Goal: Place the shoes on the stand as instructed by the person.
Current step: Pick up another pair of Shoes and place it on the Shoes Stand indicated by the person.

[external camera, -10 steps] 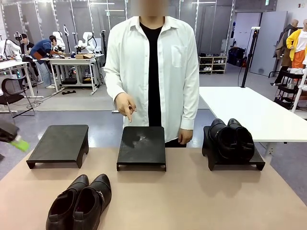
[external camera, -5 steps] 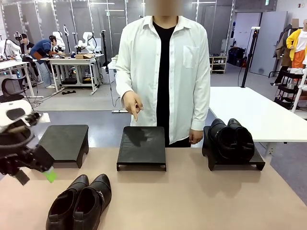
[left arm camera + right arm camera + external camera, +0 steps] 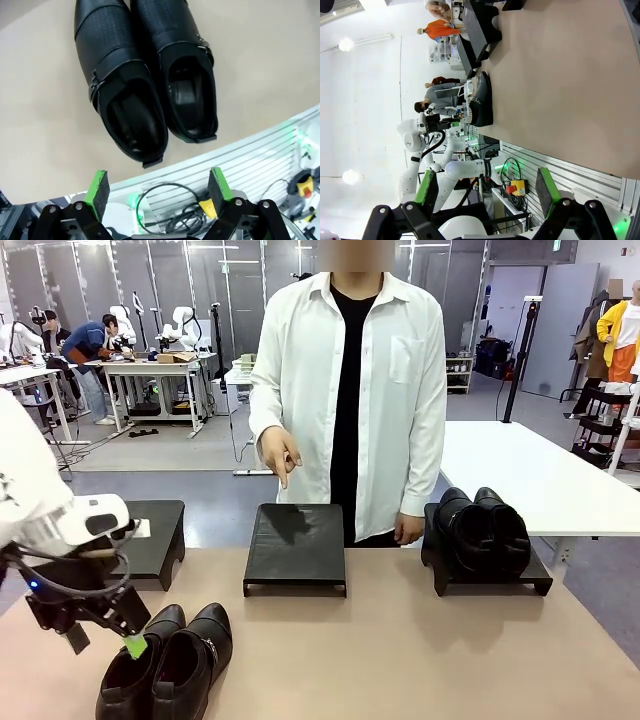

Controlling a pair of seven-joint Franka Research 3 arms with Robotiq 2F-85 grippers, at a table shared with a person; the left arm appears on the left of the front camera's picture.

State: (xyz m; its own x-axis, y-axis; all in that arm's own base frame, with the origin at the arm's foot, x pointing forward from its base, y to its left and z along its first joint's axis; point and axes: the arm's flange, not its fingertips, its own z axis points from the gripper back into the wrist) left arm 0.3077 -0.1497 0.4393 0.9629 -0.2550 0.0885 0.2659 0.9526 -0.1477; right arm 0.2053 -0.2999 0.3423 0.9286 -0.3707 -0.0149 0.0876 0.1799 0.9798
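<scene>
- The near pair [image 3: 165, 665] is set side by side on the table [image 3: 420, 660], at the robot's left edge. The toes are turned toward the stands and the heels toward the robot, which puts it within reach of the left arm.
- The left gripper [image 3: 105, 642] is held low at the heel end of that pair, with its jaws spread wide and nothing between the pads [image 3: 97, 192]. In the left wrist view the heels lie ahead of the fingers, not yet between them.
- The right gripper [image 3: 486, 192] is parked off the table edge, its jaws likewise spread and empty.
- The far pair [image 3: 480, 530] is already stood on the right stand [image 3: 500, 586], whose top it nearly fills.
- The middle stand [image 3: 295, 545] and the left stand [image 3: 160, 530] are bare.
- The person's hand [image 3: 280, 452] is held above the middle stand with the index finger pointed down. That stand seems to be meant, though the exact aim cannot be fixed from this angle.
- The approach to the grasp is judged to be the step in hand, and the wide spread suits a hold across the heels.
</scene>
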